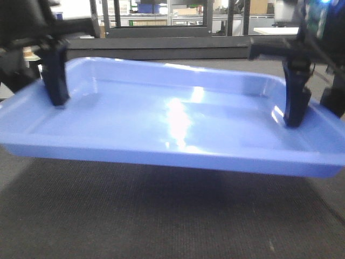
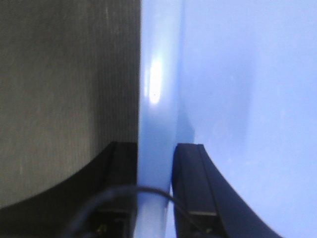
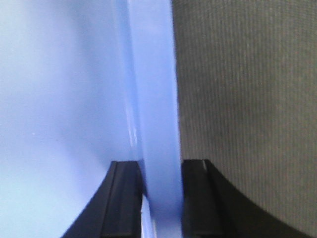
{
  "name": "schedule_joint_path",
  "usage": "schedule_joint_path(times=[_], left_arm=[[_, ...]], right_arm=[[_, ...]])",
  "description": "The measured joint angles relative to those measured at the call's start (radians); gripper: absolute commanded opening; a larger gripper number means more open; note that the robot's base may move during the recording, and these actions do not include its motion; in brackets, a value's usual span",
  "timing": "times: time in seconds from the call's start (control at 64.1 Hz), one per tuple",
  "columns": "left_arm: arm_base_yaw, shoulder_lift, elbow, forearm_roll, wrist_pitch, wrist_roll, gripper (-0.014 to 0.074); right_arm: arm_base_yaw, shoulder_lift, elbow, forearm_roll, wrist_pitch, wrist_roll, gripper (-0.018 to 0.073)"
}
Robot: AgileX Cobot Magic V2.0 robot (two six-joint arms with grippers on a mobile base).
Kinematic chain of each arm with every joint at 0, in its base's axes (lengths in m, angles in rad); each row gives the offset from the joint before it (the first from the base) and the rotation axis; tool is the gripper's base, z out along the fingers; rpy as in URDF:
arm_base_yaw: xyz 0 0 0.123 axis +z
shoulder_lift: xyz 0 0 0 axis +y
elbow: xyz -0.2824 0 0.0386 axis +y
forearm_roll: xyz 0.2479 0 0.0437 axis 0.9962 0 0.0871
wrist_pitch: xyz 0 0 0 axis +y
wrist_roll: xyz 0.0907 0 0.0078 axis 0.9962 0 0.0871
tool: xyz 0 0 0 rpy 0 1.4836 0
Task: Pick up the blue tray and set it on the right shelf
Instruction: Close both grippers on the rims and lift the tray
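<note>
The blue tray (image 1: 172, 118), wide, shallow and glossy, fills the front view and hangs a little above a dark ribbed surface, with its shadow beneath it. My left gripper (image 1: 55, 100) is shut on the tray's left rim, one finger inside the tray and one outside. My right gripper (image 1: 295, 121) is shut on the right rim in the same way. In the left wrist view the rim of the tray (image 2: 247, 99) runs between the jaws of the left gripper (image 2: 156, 146). The right wrist view shows the tray (image 3: 59, 99) pinched in the right gripper (image 3: 161, 162). The right shelf is out of view.
The dark ribbed surface (image 1: 161, 216) spreads under and in front of the tray. A black bench or frame (image 1: 161, 32) crosses behind it. Far back stand racks with boxes (image 1: 188, 11). A white table corner (image 1: 269, 31) shows at upper right.
</note>
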Motion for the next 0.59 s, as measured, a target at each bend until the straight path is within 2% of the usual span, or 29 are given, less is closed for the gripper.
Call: schedule_joint_path(times=[0.25,0.374,0.593], left_arm=[[0.0,-0.232,0.221,-0.009,0.005,-0.087,0.0105],[0.0,-0.355,0.331,-0.032,-0.01,-0.098,0.0105],[-0.004,-0.485,0.48,-0.076,-0.047,-0.104,0.0105]], right_arm=[[0.127,-0.09,0.053,-0.032,-0.003,0.004,0.0168],[0.178,-0.131,0.102,-0.026,-0.007,0.026,0.0168],[0.211,-0.22,0.149,-0.021,-0.009,0.067,0.0168]])
